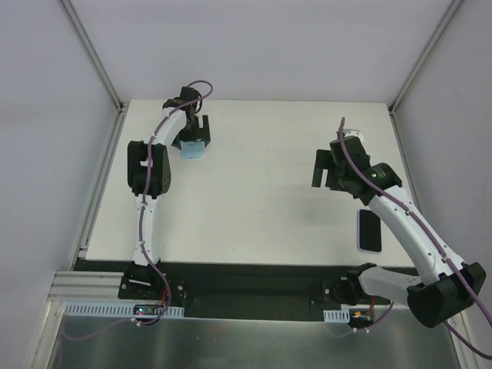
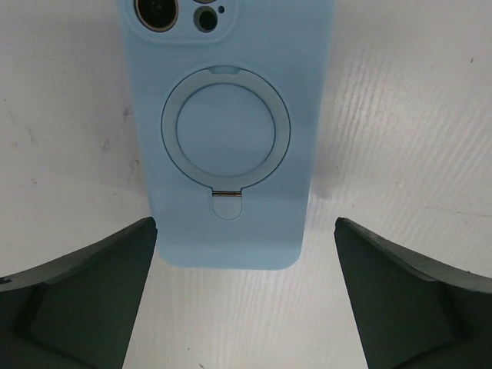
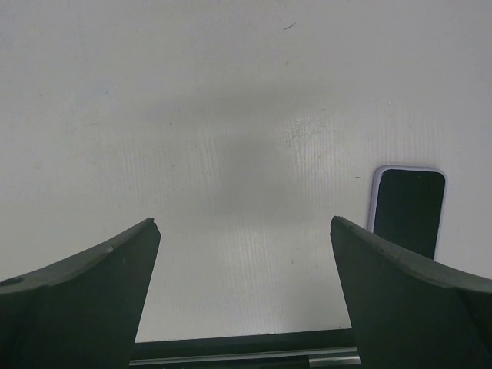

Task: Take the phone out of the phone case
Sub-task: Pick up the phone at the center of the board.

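Note:
A light blue phone case point(image 2: 234, 146) lies back up on the white table, its ring stand flat and camera cutouts at the far end. In the top view the case point(image 1: 191, 150) sits at the far left, under my left gripper point(image 1: 194, 131). That left gripper point(image 2: 244, 231) is open, fingers either side of the case's near end, not touching it. The phone point(image 1: 369, 230), dark screen up with a pale rim, lies at the near right; it also shows in the right wrist view point(image 3: 407, 209). My right gripper point(image 1: 329, 171) is open and empty above the table; it appears again in its own wrist view point(image 3: 244, 231).
The white table point(image 1: 261, 192) is walled by white panels with metal frame posts at the back corners. A dark rail point(image 1: 254, 284) runs along the near edge between the arm bases. The table's near edge point(image 3: 246, 338) shows below my right fingers.

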Action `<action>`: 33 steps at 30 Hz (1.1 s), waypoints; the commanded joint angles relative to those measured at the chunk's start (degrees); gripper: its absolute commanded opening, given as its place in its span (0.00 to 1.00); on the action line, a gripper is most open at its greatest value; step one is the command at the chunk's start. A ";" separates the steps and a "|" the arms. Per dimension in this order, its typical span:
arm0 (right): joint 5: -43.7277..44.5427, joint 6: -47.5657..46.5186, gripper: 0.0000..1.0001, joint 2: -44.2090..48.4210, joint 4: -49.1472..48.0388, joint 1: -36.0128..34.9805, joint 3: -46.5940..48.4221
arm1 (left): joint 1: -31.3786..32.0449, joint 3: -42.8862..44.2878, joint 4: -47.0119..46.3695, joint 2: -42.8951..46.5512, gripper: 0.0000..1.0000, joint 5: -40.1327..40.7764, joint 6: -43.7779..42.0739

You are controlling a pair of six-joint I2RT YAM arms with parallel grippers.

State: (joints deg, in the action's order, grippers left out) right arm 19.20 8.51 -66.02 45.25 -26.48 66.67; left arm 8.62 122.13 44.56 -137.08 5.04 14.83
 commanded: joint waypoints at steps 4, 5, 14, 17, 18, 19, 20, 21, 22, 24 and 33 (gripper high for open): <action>-0.57 0.45 0.96 0.80 -0.96 -0.77 0.30 | 0.08 2.07 1.50 -1.35 0.99 4.10 -1.12; -0.66 0.54 0.96 0.89 -0.87 -0.77 0.12 | 0.17 1.80 1.41 -1.44 0.99 4.02 -1.12; -0.31 1.15 0.96 1.68 -0.08 -1.03 -0.58 | -0.54 2.41 1.50 -3.11 0.99 1.73 -1.03; -0.13 1.59 0.96 1.68 0.27 -1.12 -0.84 | -0.89 3.21 1.85 -3.72 0.99 -0.29 -1.03; -0.22 1.68 0.96 1.68 0.27 -1.03 -0.84 | -0.98 3.21 1.85 -3.81 0.99 -0.73 -0.86; -0.30 1.77 0.96 1.60 0.27 -1.20 -0.84 | -1.06 3.12 1.94 -3.99 0.99 -1.08 -0.77; -0.39 2.12 0.96 1.77 0.36 -1.12 -0.67 | -1.15 3.12 2.11 -3.99 0.99 -1.52 -0.59; -0.39 2.03 0.96 1.77 0.36 -1.29 -0.76 | -1.24 2.94 2.20 -4.08 0.99 -1.96 -0.24; -0.48 2.21 0.96 1.94 0.53 -1.47 -0.67 | -1.24 2.68 2.46 -4.08 0.98 -2.57 -0.07; -0.39 2.38 0.96 2.21 0.62 -1.56 -0.58 | -1.33 2.07 2.55 -4.08 0.92 -3.54 0.20; 0.66 2.56 0.96 2.65 0.98 -2.79 -0.76 | -0.72 -3.73 2.12 2.06 0.58 -4.25 1.08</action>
State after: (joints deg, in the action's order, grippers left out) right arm 18.94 10.28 -64.55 45.71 -28.60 65.82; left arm 7.79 122.04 43.90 -139.22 3.05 14.70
